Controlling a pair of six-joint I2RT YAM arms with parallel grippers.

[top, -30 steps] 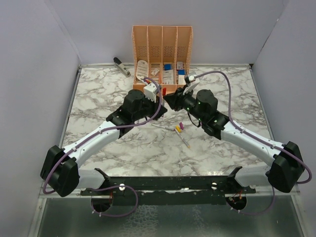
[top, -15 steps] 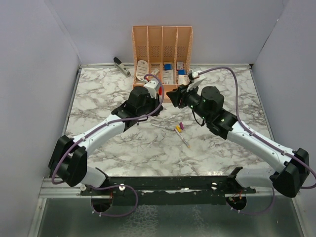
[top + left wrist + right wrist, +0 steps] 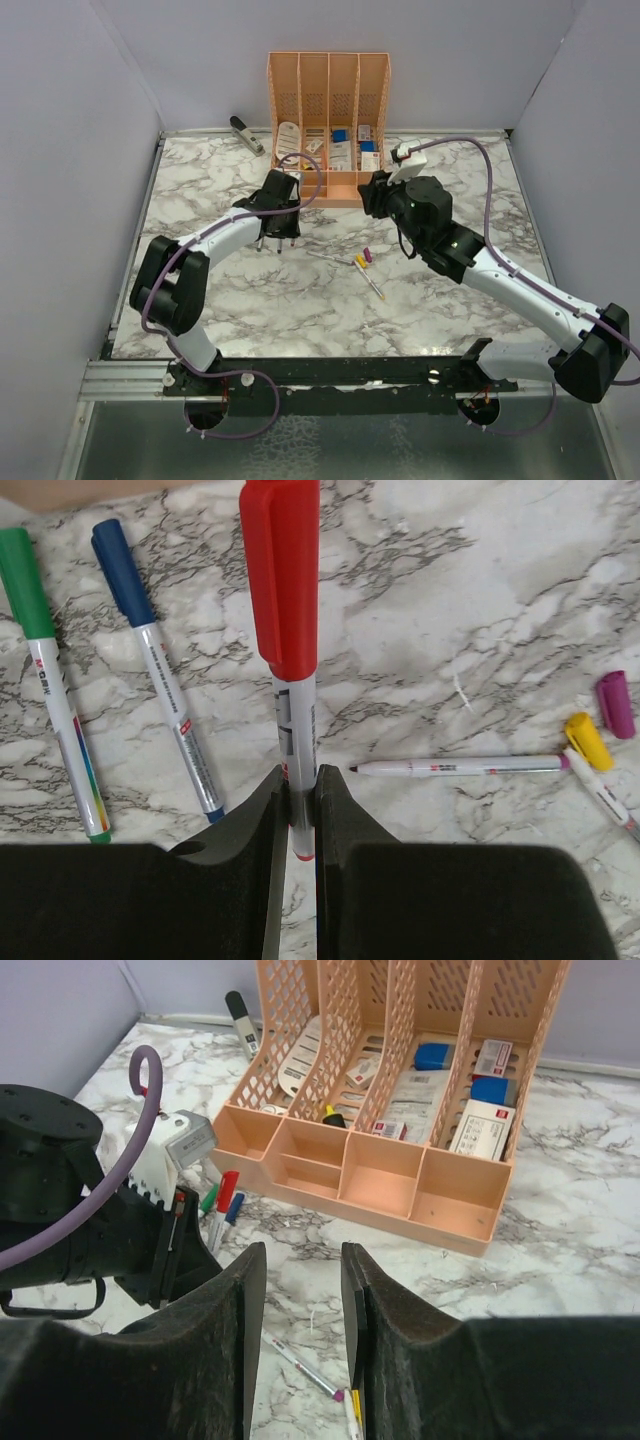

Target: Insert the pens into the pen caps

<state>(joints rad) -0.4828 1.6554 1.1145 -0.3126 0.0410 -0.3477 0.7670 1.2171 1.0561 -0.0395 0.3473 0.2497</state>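
Red-capped pen (image 3: 285,670) sits clamped in the left claw (image 3: 298,780), pointing straight out from it, while an uncapped pen (image 3: 460,766) lies crosswise to its right; the right claw (image 3: 300,1260) gapes empty.

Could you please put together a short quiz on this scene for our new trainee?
1. True or false: the left gripper is shut on the red-capped pen.
2. Which colour of cap lies alone, on no pen? A red, B purple, C green.
3. Fill in: the right gripper is ___ and holds nothing.

Key: 1 true. 2 B, the purple cap. 3 open.
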